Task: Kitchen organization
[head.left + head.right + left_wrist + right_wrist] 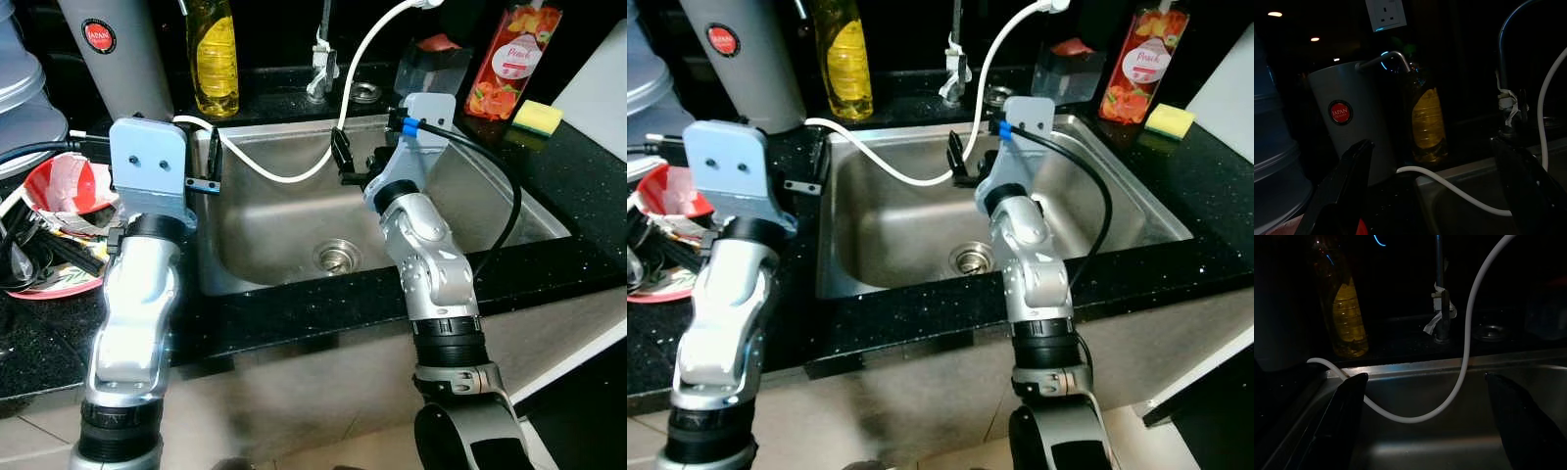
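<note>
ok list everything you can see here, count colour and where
sink: 1, steel, set in the black counter, centre
drain: 1, metal, sink floor
hose: 1, white, draped from above across the sink's back left corner
tap: 1, metal, behind the sink
oil bottle: 1, yellow, back left of the sink
dispenser: 1, grey with red badge, left of the bottle
juice carton: 1, red, back right
sponge: 1, yellow, beside the carton
bowl: 1, red, far left counter
left claw: 1, black, open, at the sink's left edge
right claw: 1, black, open, over the sink
</note>
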You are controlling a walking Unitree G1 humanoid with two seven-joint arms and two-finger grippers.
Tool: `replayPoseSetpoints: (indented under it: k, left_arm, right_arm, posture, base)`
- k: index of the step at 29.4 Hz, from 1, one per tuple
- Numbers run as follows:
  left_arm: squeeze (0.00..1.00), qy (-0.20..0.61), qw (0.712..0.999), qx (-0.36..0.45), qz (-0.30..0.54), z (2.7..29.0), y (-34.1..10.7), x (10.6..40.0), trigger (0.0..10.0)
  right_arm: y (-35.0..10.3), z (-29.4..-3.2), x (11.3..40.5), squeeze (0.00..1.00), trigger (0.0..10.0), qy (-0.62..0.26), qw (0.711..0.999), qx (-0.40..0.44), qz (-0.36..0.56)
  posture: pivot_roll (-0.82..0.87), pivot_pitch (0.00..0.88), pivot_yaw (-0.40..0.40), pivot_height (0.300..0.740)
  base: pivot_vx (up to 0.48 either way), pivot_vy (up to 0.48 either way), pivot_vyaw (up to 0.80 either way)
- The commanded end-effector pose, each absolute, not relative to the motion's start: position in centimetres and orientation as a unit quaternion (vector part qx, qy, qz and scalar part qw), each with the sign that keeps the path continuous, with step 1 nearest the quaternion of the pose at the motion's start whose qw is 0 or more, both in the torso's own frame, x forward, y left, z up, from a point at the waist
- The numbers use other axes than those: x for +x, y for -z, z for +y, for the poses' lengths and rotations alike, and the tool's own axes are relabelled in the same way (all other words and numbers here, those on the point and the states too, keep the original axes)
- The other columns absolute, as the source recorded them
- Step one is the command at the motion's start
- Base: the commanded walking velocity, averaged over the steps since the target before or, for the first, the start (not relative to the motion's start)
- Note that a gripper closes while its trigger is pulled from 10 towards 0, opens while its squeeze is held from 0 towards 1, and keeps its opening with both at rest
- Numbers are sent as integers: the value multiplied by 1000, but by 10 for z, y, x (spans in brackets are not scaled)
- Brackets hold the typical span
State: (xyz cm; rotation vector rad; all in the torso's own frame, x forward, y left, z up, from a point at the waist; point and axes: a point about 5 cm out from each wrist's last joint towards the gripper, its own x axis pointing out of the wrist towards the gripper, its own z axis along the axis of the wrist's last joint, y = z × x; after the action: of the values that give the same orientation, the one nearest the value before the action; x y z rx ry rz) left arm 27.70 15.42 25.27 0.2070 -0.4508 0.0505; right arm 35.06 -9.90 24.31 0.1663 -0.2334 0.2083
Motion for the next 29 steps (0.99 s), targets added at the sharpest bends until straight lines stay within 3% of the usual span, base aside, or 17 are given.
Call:
replayPoseSetpoints:
  k: [1,5,17,29]
  left_arm:
    - [0,-23,972,98,-214,153,-250,277,10000]
    - [0,-31,974,86,-208,155,-248,278,10000]
    - [0,-40,979,53,-195,155,-245,280,10000]
    - [0,-44,978,36,-201,157,-247,280,10000]
  right_arm:
    - [-243,-96,351,0,10000,-110,984,82,-116]
    - [-242,-95,351,0,10000,-111,984,84,-114]
    - [-241,-92,351,0,10000,-119,983,87,-112]
    - [-242,-87,350,0,10000,-136,980,83,-115]
  posture:
    - [115,0,-44,740]
    - [115,0,-43,740]
    - [120,0,-47,740]
    - [122,0,-52,740]
  base:
    - [0,0,0]
    - [0,-122,0]
    - [0,-418,0]
    - [0,0,0]
